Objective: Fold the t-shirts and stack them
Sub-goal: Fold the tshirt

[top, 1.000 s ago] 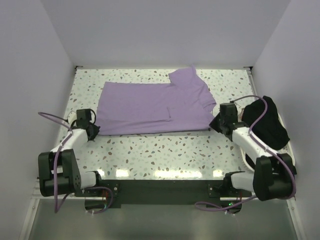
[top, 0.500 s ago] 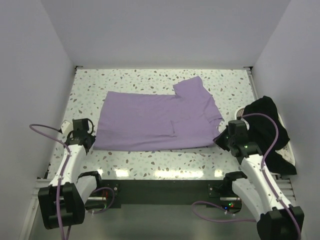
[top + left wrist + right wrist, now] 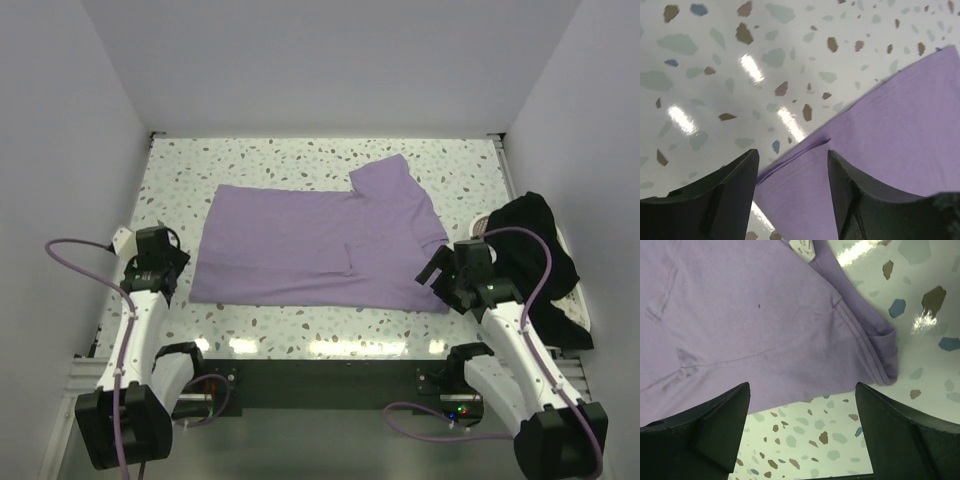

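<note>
The purple t-shirt (image 3: 310,245) lies flat in the middle of the worktop (image 3: 300,160). Its long axis runs left to right, with the hem end to the left and the collar and sleeve end to the right. Its near edge faces the arms, and each end of that edge has a hand beside it.

The left hand (image 3: 792,165) sits at the near-left corner. Its fingers are spread and hold nothing, and the doubled cloth edge lies in the gap between them. The right hand (image 3: 802,390) hangs over the near-right corner by the collar, fingers wide apart and also empty.

Neither arm is clearly nearer, and both hands have just let go of the near corners. A black garment (image 3: 535,250) lies bunched at the far right, beyond the right hand.
</note>
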Controlling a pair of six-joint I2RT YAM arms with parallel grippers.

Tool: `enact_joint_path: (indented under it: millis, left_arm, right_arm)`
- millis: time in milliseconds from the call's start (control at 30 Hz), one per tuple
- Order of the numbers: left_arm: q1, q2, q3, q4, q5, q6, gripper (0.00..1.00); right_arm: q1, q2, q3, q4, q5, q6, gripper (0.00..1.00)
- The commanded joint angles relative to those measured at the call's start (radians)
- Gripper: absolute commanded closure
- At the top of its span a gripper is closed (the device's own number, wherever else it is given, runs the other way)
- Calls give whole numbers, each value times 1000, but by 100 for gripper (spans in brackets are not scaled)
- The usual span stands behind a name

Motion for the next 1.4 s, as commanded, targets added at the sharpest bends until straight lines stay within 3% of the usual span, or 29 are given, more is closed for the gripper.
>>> enact_joint_path:
  millis: [0,233,500,733,800,1000,1367]
  left_arm:
    - [7,56,97,122,57,120,38]
    - [-26,270,211,272,176,192,37]
    - [-161,594,501,242,44,319,38]
    - [-221,923,812,201,-30,399,50]
    - [-232,1001,898,186,-34,405,56]
    - [-264,1153,1049,137,-77,373,58]
    - [-267,1335,1213,106,-56,343,58]
  right_arm:
    - [-5,56,72,87,-9,-93,11]
    - [41,292,203,246,-35,-187,18]
    - [81,648,492,388,4,-310,25]
    - [81,873,708,435,1,-363,28]
    - [80,910,757,455,0,-372,28]
    - [80,1076,929,417,16,-397,28]
    - [76,1165,995,444,4,-420,28]
